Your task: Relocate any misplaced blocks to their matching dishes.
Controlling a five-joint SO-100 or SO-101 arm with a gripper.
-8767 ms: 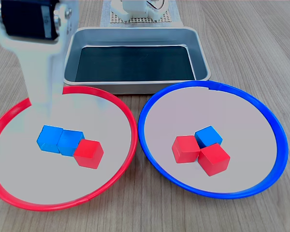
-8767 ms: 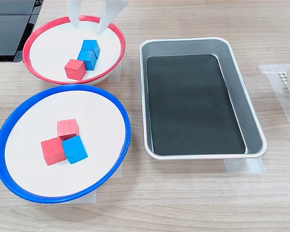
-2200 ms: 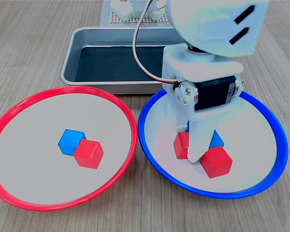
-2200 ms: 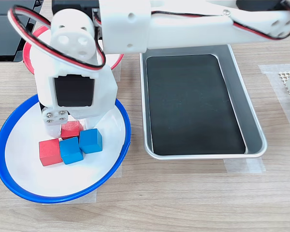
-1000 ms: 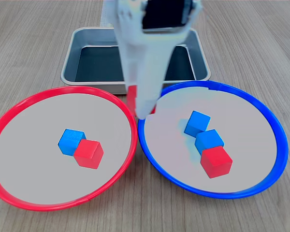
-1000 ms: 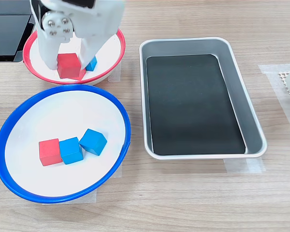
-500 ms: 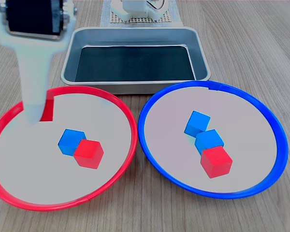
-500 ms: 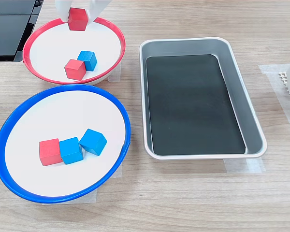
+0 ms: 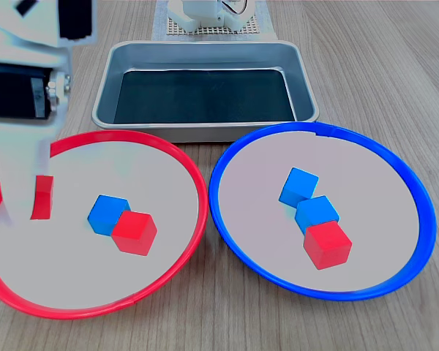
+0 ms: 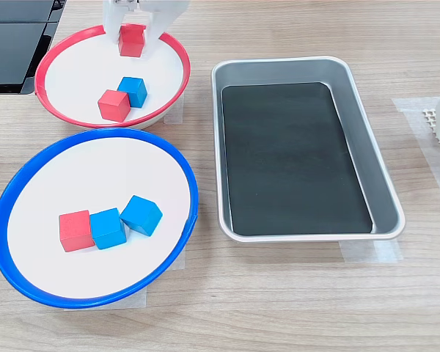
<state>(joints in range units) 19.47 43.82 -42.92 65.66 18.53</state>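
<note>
First exterior view: white gripper (image 9: 31, 199) over the red-rimmed dish (image 9: 177, 158), at the first exterior view's left side of it, fingers closed on a red block (image 9: 42, 197). Just to the first exterior view's right of the gripper, on the dish floor, a blue block (image 9: 107, 213) touching a second red block (image 9: 134, 232). Well apart from the gripper, the blue-rimmed dish (image 9: 227, 159) has two blue blocks (image 9: 299, 186) (image 9: 317, 213) and one red block (image 9: 327, 245) in a touching line. Grey metal tray (image 9: 203, 53) behind both dishes.

Second exterior view: gripper (image 10: 133, 38) at the top edge, over the far part of the red-rimmed dish (image 10: 174, 48), pinching the red block (image 10: 132, 39) between both fingers. Just below the gripper sit a blue block (image 10: 134, 92) and a red block (image 10: 114, 105), touching. Further below, the blue-rimmed dish (image 10: 103, 136) holds a red block (image 10: 76, 230) and two blue blocks (image 10: 108, 228) (image 10: 141, 215) in a row. Tray (image 10: 356, 110) off to the second exterior view's right.
</note>
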